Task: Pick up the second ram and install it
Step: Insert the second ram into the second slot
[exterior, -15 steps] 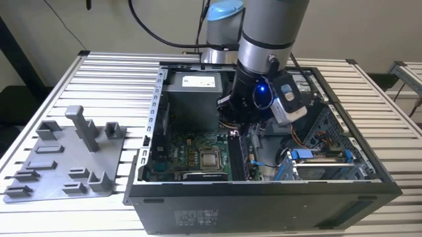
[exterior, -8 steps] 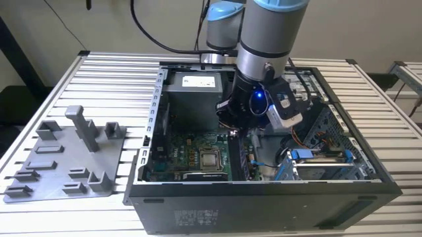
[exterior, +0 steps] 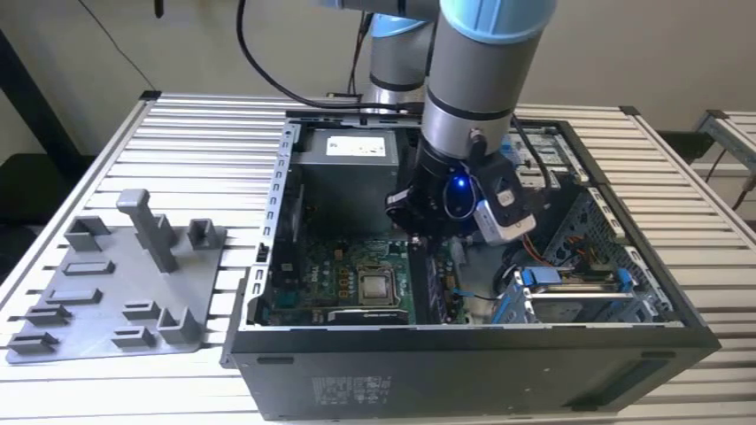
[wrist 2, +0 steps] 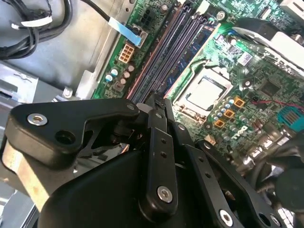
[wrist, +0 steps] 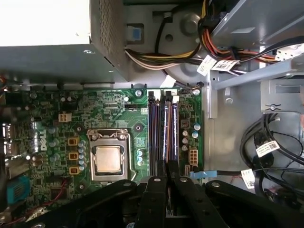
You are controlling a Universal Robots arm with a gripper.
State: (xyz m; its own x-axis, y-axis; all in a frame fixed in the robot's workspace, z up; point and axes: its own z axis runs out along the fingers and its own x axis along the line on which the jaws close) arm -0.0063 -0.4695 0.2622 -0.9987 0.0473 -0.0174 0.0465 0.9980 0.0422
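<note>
My gripper [wrist: 166, 176] hangs inside the open computer case [exterior: 279, 204], over the memory slots of the green motherboard [wrist: 104, 107]. Its black fingers [wrist 2: 156, 107] are drawn together on the near end of the second ram [wrist: 166, 130], a thin dark bluish stick seen edge-on. The stick lies along one of the middle slots. How deep it sits in that slot is hidden from me. A second bluish strip [wrist: 174, 128] fills the neighbouring slot. In the exterior view the gripper [exterior: 416, 228] sits low in the case below the arm's wrist.
The silver processor [wrist: 106, 158] lies in its socket beside the slots. A power supply [exterior: 349, 168] and cable bundles [wrist: 156, 59] stand at the case's far end, with a drive cage [exterior: 579, 288] on the exterior view's right. A grey fixture tray [exterior: 112, 292] rests on the slatted table.
</note>
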